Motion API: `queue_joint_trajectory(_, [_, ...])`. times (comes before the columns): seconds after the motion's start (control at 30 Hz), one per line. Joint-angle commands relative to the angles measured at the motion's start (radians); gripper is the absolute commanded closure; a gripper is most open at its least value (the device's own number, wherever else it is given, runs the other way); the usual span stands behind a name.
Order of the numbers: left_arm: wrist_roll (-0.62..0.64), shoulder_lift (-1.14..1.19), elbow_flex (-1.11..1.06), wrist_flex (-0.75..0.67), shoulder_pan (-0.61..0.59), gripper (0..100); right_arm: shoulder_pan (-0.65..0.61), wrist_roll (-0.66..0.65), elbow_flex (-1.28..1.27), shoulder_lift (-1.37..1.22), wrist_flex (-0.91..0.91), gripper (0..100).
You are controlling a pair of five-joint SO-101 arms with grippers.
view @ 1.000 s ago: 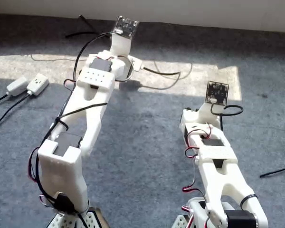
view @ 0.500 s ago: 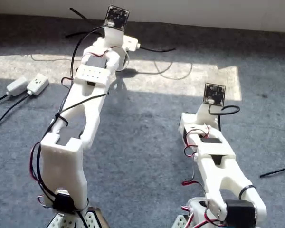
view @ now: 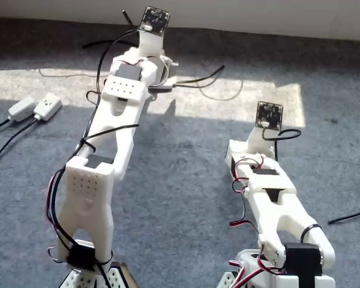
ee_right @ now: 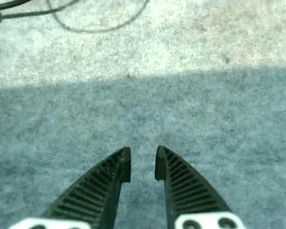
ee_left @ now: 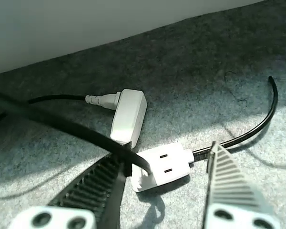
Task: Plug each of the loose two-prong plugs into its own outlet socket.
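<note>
- The left pincer (ee_left: pixel 170 156) is open and grips nothing. Its fingers stand on either side of the white outlet socket (ee_left: pixel 163 164), which lies near the far edge of the carpet (ee_left: pixel 214 71) with both slots showing.
- A second white socket (ee_left: pixel 128 116) lies just beside the socket, toward the wall. Its slots are hidden.
- The step in hand looks like letting go of the plug just put into the socket and backing away.
- A black cable (ee_left: pixel 62 125) crosses one finger and reaches the socket. Staying clear of it should keep it from being pinched in.
- The right pincer (ee_right: pixel 143 164) is only slightly open and empty, over bare carpet. It stays idle.
</note>
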State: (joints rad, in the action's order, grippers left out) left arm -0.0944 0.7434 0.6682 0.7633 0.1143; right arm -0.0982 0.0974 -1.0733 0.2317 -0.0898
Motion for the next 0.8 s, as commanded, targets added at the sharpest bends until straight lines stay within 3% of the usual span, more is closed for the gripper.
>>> queue_joint_trajectory(0.0, [0.002,-0.022,0.053,0.009,0.027,73,-0.004,0.002,0.047,-0.001,0.021,89.9])
queue_joint_trajectory(0.27, [-0.002,-0.082,0.232,0.215,-0.058,73,-0.004,0.002,0.047,-0.002,0.021,89.9])
queue_joint_trajectory(0.6, [-0.008,-0.194,0.696,0.506,-0.32,73,-0.004,0.002,0.045,-0.002,0.021,89.9])
queue_joint_trajectory(0.77, [-0.149,-0.208,0.768,0.654,-0.461,73,-0.004,0.002,0.041,-0.002,0.021,89.9])
